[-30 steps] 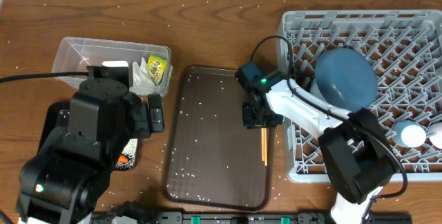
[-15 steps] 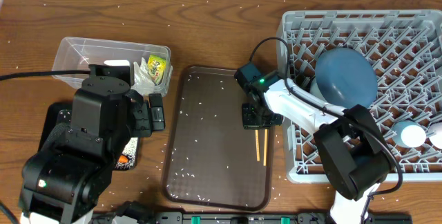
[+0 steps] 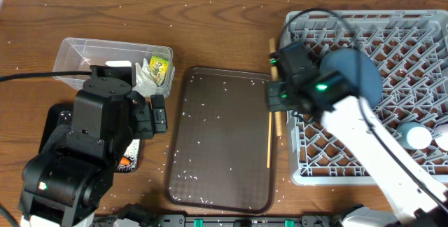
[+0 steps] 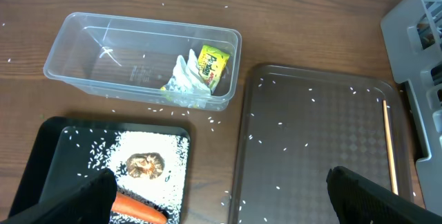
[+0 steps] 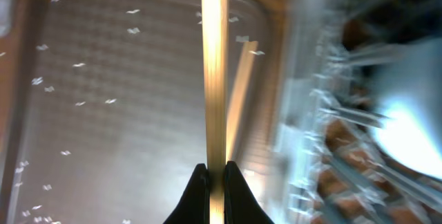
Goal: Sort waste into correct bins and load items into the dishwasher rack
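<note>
Above the brown tray's right edge: right fingers pinched together on one chopstick, which runs straight up the wrist view. That picture is smeared, so the stick's far tip cannot be made out.
Right arm: reaches from the front right corner across the rack, wrist over the seam between rack and brown tray. It covers part of the blue plate standing in the rack.
Second chopstick: flat on the brown tray along its right rim, just beside the held one from overhead.
Left fingers: spread wide and clamped on nothing; only dark tips show at the bottom corners of the wrist view.
Left arm: hunched over the left front of the desk, hiding most of the black tray from overhead.
Black tray contents: rice, a brown lump, a carrot cut off by the frame.
Clear tub: paper with its wrapper at the right end.
Cups: a light-blue cup on the rack's right side; a pale cup beside it is cut by the frame edge.
</note>
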`<state>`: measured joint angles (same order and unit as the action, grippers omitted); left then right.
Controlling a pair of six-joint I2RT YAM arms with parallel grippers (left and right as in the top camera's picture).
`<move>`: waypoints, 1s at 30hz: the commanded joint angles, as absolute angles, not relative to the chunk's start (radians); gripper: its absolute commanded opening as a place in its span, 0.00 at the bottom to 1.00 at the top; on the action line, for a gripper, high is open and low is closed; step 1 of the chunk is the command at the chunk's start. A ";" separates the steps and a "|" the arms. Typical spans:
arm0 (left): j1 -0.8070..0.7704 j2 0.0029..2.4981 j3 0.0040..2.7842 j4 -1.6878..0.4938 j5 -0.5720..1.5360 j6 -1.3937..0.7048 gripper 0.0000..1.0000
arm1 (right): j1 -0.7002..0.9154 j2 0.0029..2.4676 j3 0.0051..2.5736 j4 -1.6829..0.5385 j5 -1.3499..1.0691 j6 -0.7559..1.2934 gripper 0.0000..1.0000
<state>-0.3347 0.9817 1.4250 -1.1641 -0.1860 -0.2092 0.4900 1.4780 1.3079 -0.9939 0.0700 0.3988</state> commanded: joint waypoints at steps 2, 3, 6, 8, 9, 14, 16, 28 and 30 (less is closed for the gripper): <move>-0.329 0.981 1.427 -1.167 -0.180 -0.215 0.98 | 0.390 1.499 1.294 -1.029 0.140 0.288 0.01; -0.329 0.981 1.427 -1.167 -0.180 -0.215 0.98 | 0.368 1.504 1.288 -1.031 0.144 0.270 0.01; -0.329 0.981 1.427 -1.167 -0.180 -0.215 0.98 | 0.323 1.521 1.271 -1.032 0.154 0.248 0.01; -0.329 0.981 1.427 -1.167 -0.180 -0.215 0.98 | 0.311 1.536 1.262 -1.032 0.154 0.233 0.01; -0.329 0.981 1.427 -1.167 -0.180 -0.215 0.98 | 0.311 1.542 1.259 -1.033 0.152 0.221 0.02; -0.329 0.981 1.427 -1.167 -0.180 -0.215 0.98 | 0.383 1.550 1.259 -0.993 0.013 0.111 0.45; -0.329 0.981 1.427 -1.167 -0.180 -0.215 0.98 | 0.443 1.554 1.259 -0.966 -0.001 0.153 0.46; -0.329 0.981 1.427 -1.167 -0.180 -0.215 0.98 | 0.615 1.800 1.256 -0.976 0.105 0.619 0.44; -0.329 0.981 1.427 -1.167 -0.180 -0.215 0.98 | 0.615 1.853 1.256 -0.962 0.090 0.628 0.44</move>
